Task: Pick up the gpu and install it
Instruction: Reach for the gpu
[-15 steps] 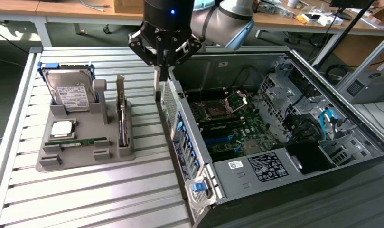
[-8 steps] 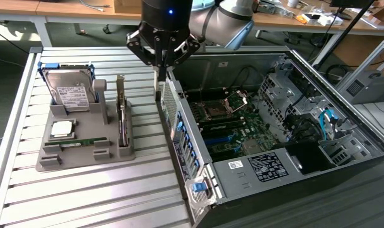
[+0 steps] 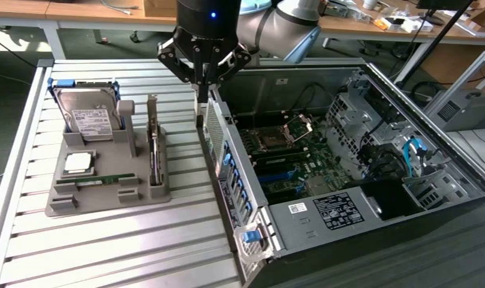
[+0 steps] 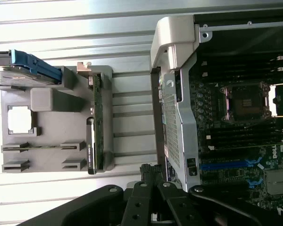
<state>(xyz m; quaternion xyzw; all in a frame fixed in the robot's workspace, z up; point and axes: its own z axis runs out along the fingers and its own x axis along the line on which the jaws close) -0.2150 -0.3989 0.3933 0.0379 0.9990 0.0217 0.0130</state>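
jaws: black, closed on nothing, pointing down above the far end of the left wall of the open black-and-silver computer case (image 3: 214, 129).
gpu place: the thin green-and-dark gpu card (image 3: 154, 150) stands on edge in a slot of the grey plastic parts holder (image 3: 106, 201) on the slatted metal surface (image 3: 106, 252).
direction: from the jaws, the gpu card lies to the exterior view's left and nearer, apart from them.
long axis: runs far to near, roughly parallel to that case wall.

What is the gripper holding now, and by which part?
Nothing held. The black gripper is shut and empty; the thin green-and-dark gpu card stands on edge in the grey holder.
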